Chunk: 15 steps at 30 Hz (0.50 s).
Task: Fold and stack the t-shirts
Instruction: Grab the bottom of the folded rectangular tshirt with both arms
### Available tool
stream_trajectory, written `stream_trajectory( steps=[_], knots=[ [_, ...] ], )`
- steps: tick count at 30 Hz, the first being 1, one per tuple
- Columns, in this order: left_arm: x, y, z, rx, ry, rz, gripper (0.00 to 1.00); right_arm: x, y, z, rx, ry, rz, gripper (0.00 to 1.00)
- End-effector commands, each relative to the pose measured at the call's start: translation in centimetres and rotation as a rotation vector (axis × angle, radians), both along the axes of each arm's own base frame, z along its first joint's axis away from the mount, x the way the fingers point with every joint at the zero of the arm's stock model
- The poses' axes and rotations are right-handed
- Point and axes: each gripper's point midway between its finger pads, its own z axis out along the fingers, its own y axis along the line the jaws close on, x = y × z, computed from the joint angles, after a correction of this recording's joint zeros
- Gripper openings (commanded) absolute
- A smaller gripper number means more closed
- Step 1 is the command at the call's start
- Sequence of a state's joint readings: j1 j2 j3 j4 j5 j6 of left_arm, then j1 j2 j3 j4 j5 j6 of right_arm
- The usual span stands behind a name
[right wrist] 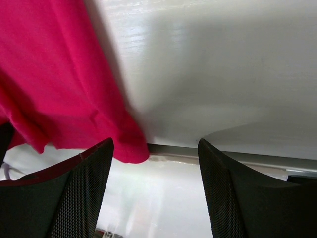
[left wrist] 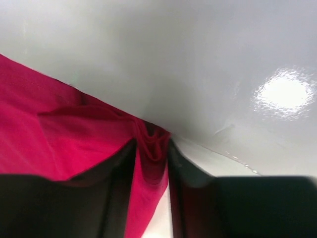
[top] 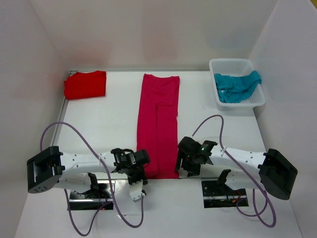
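The crimson-pink t-shirt (top: pixel 157 124) lies as a long narrow strip down the middle of the table, its near hem at the front edge. At that hem's left corner my left gripper (top: pixel 142 169) is partly open around a bunched fold of the fabric (left wrist: pixel 148 148), which sits between the dark fingers (left wrist: pixel 114 198). My right gripper (top: pixel 183 167) stands open at the hem's right corner; the corner of the shirt (right wrist: pixel 126 148) hangs beside the left finger (right wrist: pixel 79 193), unpinched. A folded red t-shirt (top: pixel 85 85) rests at the far left. A teal t-shirt (top: pixel 237 86) lies crumpled in the basket.
The white lattice basket (top: pixel 233 62) stands at the far right against the wall. White walls close in the table on three sides. A metal strip (right wrist: pixel 223 156) marks the table's near edge. Purple cables (top: pixel 74 134) loop over both arms.
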<state>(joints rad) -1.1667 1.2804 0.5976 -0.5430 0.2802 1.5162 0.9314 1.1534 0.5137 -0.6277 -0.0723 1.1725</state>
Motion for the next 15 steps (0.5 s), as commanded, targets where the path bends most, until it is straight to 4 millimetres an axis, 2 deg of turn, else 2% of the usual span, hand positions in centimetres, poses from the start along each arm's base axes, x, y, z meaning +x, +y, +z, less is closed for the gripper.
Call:
stream_trajectory(
  steps=[1, 4, 7, 9, 11, 15],
  knots=[
    [-2.1, 1.2, -0.2, 0.032, 0.100, 0.012, 0.42, 0.9, 1.7, 1.2, 0.046, -0.017, 0.038, 0.74],
    [-1.7, 1.2, -0.2, 0.035, 0.086, 0.035, 0.53, 0.5, 1.9, 0.9, 0.029, -0.007, 0.066, 0.74],
    [-1.6, 1.3, -0.3, 0.034, 0.080, 0.051, 0.55, 0.3, 2.8, 0.9, 0.032, 0.001, 0.104, 0.70],
    [-2.0, 1.2, -0.3, 0.028, 0.106, 0.053, 0.52, 0.3, 2.9, 0.7, 0.025, 0.010, 0.129, 0.65],
    [-2.0, 1.3, -0.3, 0.030, 0.109, 0.061, 0.44, 0.0, 3.1, 0.3, 0.015, 0.039, 0.146, 0.56],
    [-2.0, 1.3, -0.3, 0.030, 0.109, 0.061, 0.33, -0.5, 3.6, 0.2, 0.038, 0.066, 0.176, 0.56]
  ],
)
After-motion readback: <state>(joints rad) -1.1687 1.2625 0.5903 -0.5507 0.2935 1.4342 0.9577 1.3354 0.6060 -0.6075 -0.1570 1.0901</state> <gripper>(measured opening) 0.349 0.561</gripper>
